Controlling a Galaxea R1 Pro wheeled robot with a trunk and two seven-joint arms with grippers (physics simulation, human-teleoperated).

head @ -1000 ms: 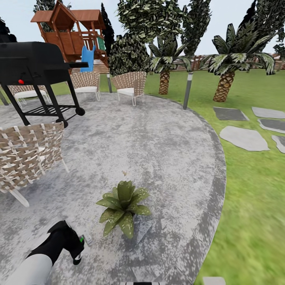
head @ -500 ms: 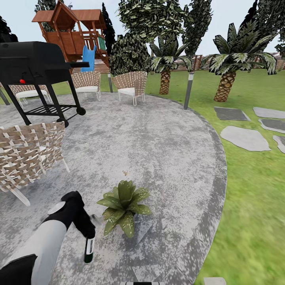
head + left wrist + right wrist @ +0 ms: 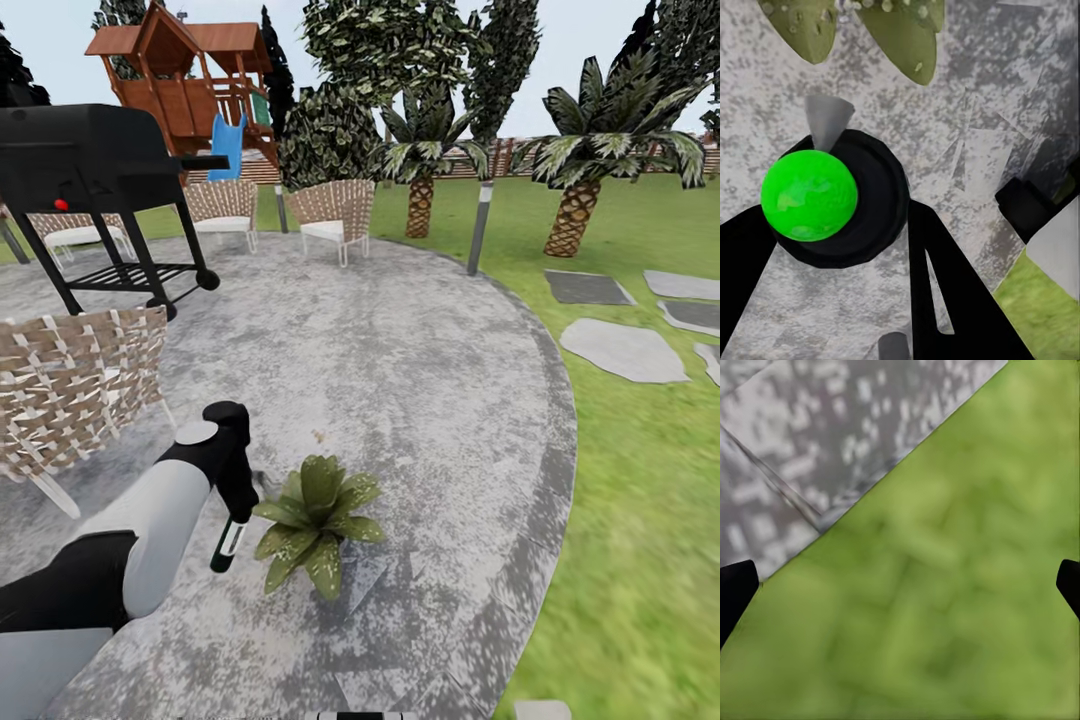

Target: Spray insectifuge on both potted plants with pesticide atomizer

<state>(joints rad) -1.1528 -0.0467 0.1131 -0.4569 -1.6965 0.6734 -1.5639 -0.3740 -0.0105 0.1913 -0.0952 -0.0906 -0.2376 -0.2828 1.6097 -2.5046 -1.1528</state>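
Woven chair (image 3: 70, 385): pale lattice back, at 9 o'clock in the head view, standing on the patio.

Black grill (image 3: 85, 160): at 10 o'clock, wheeled stand, red knob on its front.

Left gripper (image 3: 238, 500): at 7 o'clock, on a white-and-black arm reaching in from the lower left corner. In the left wrist view its two black fingers (image 3: 945, 292) sit on either side of the bottle and press against its round body; the pincer is closed about as far as the bottle's width allows.

Pesticide atomizer (image 3: 227, 545): dark bottle with a pale label, hanging below the left gripper above the paving, tilted, just beside the plant's leaves at their 9 o'clock side. In the left wrist view it is seen end-on as a black disc with a bright green dome (image 3: 809, 195) on it.

Potted plant (image 3: 315, 520): rosette of broad pointed green leaves, just below centre, on the patio; pot hidden by leaves.

Patio (image 3: 400, 350): round, mottled grey paving, darker rim.

Two further woven chairs (image 3: 330, 215): at 12 o'clock, far edge of the patio.

Grey bollard post (image 3: 480, 228): at 1 o'clock, where paving meets lawn.

Palm trees (image 3: 590, 150): at 2 o'clock.

Stepping stones (image 3: 622, 350): at 3 o'clock, flat grey, on the lawn (image 3: 640, 520).

Right gripper (image 3: 900, 585): black fingertips at opposite edges of the right wrist view, spread wide, nothing between them; grass and a paved corner beneath.
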